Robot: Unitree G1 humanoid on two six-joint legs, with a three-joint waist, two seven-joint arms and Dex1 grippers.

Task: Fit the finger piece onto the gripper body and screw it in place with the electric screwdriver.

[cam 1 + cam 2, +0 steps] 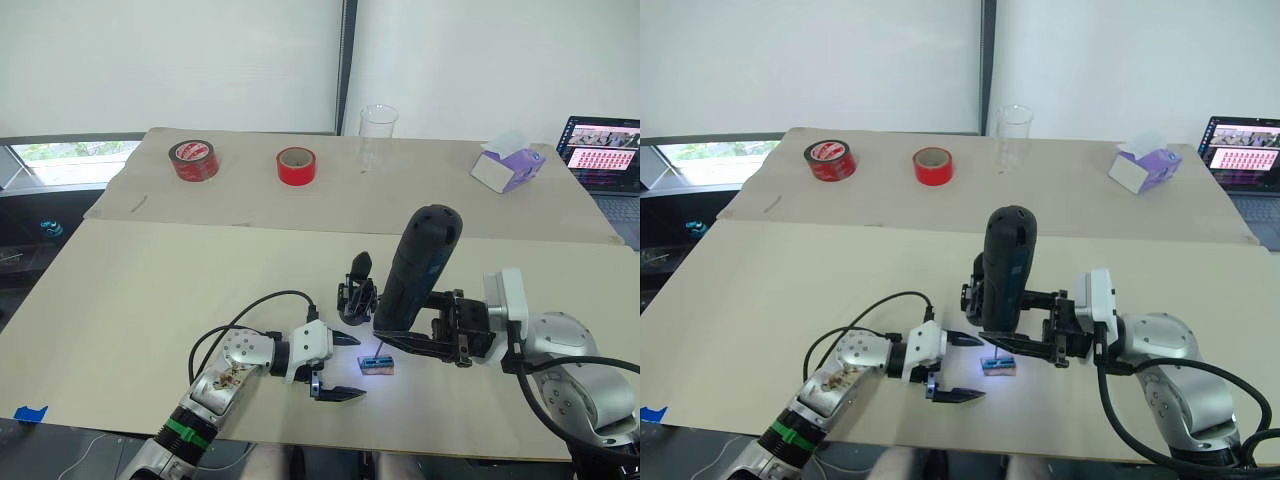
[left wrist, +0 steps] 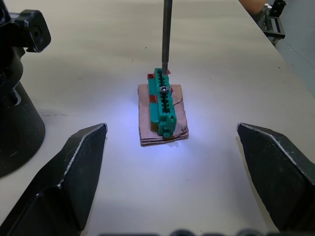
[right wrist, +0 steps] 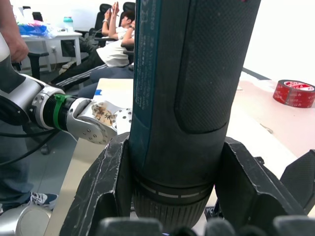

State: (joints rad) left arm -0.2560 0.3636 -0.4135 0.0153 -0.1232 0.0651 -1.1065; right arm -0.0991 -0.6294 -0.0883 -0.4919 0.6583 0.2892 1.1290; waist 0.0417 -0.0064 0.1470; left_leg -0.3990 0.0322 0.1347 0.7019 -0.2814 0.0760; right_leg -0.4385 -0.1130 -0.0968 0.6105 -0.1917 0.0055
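Observation:
My right gripper [image 1: 425,335] is shut on the electric screwdriver [image 1: 420,265], a thick black cylinder held nearly upright. Its thin metal bit [image 2: 167,34] points down onto a screw in a small green block on a brown pad [image 2: 163,108]. Just left of the screwdriver stands the gripper body [image 1: 357,292], black, with an upright pointed finger on top. I see no loose finger piece. My left gripper [image 1: 358,367] lies low on the table near the front edge. It is open, with its black fingers [image 2: 74,172] spread just short of the green block and nothing between them.
Two red tape rolls [image 1: 194,160] [image 1: 297,166], a clear cup [image 1: 378,135] and a purple-white tissue box [image 1: 508,165] stand along the far table. A laptop [image 1: 603,150] sits at the far right. Blue tape [image 1: 30,412] marks the front left corner. Seated people [image 3: 115,44] show behind.

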